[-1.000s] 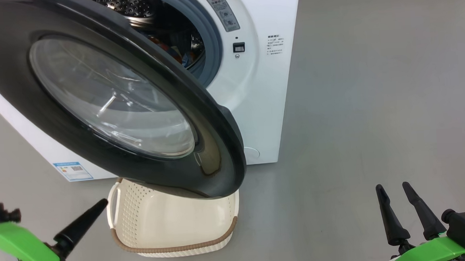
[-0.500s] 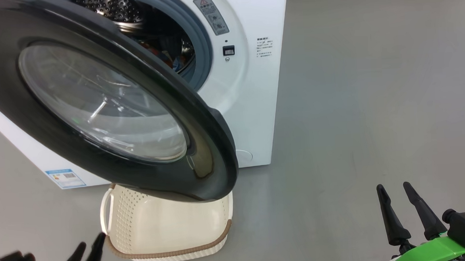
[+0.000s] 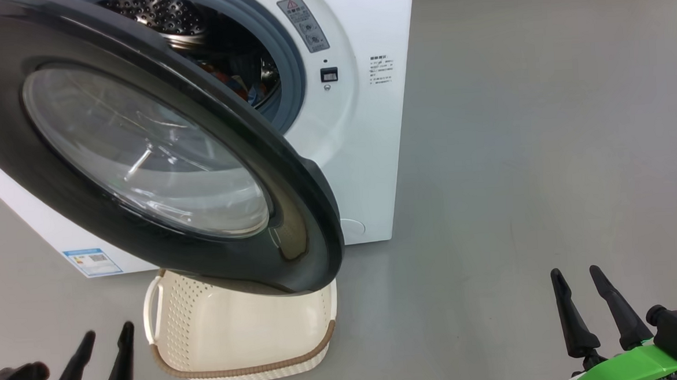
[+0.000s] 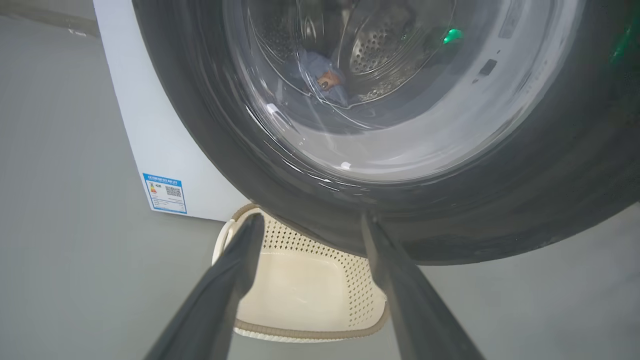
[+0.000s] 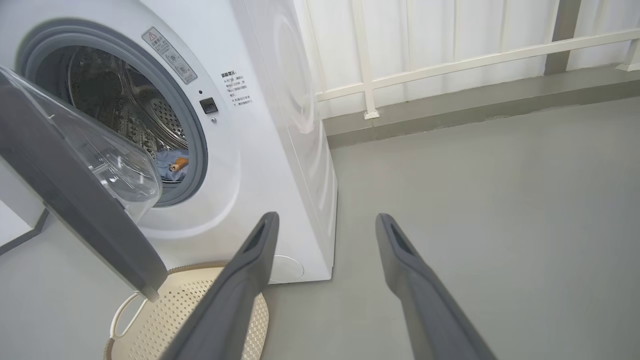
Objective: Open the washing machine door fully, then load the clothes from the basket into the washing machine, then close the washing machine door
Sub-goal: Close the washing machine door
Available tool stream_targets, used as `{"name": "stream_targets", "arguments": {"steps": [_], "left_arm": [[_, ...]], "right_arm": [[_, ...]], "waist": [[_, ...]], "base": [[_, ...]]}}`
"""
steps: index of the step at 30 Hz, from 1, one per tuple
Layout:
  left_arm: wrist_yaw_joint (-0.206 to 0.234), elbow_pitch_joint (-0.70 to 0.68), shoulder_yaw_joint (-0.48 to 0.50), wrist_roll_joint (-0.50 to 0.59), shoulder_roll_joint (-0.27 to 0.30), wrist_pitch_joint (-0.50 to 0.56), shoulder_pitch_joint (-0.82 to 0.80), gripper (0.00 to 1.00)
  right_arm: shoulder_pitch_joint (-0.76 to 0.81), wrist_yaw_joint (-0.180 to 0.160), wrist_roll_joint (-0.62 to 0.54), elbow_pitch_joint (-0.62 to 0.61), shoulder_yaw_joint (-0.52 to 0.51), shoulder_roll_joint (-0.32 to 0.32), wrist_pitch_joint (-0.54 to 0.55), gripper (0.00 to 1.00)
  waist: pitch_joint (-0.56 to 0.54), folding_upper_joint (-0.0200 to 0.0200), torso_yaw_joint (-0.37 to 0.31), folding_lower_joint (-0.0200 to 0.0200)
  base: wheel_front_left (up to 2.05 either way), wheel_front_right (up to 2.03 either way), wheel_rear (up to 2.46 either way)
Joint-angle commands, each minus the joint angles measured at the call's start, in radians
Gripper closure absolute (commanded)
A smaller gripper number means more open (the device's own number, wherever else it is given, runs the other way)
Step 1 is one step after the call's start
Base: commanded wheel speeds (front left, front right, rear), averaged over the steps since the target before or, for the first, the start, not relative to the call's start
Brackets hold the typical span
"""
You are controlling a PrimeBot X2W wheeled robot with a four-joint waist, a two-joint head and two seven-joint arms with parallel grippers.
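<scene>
Changed since a second ago: left gripper [image 3: 109,330], then slanting with one finger aimed at the basket [image 3: 243,370], is now standing at the lower left, fingers [image 3: 121,363] pointing up, near the basket's handle but apart from it. The slight shift of the whole head view is the camera's. Washing machine door [image 3: 156,147]: hanging swung out toward the robot, its glossy rim overhanging the basket's far end, neither gripper touching it. Clothes [image 3: 246,90]: lying low in the steel drum [image 3: 161,14], behind the gasket [image 3: 294,59]. Basket: sitting on the floor [image 3: 517,175] just before the washing machine [image 3: 365,154], showing a bare cream bottom wherever the door is not hiding it. Left gripper: fingers spreading wide, carrying nothing. Right gripper [image 3: 574,271]: waiting at the lower right, well apart from the machine, likewise gaping and empty. Hazards, as judged: fabric lying near the gasket could get pinched when the door is shut; a finger could slide off the glossy rim, leaving the door unlatched.
</scene>
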Motion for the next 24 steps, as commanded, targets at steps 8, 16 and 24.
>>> {"name": "stream_targets", "arguments": {"steps": [8, 16, 24], "left_arm": [[-0.003, -0.102, 0.18, 0.279, -0.068, -0.013, 0.014, 0.0], [-0.003, -0.208, 0.282, 0.448, -0.146, -0.013, 0.049, 0.0], [-0.003, -0.202, 0.315, 0.497, -0.178, -0.013, 0.079, 0.0]], "right_arm": [[0.0, 0.002, 0.003, -0.019, 0.013, -0.014, -0.005, 0.0], [-0.005, 0.002, 0.001, -0.02, 0.006, -0.013, -0.005, 0.0], [-0.009, 0.002, 0.002, -0.019, 0.012, -0.01, -0.005, 0.0]], "waist": [[-0.004, 0.0, -0.001, 0.0001], [0.0, 0.0, 0.0, 0.0001], [0.001, 0.0, -0.003, 0.0001]], "base": [[0.0, 0.0, 0.0], [0.0, 0.0, 0.0], [0.0, 0.0, 0.0]]}}
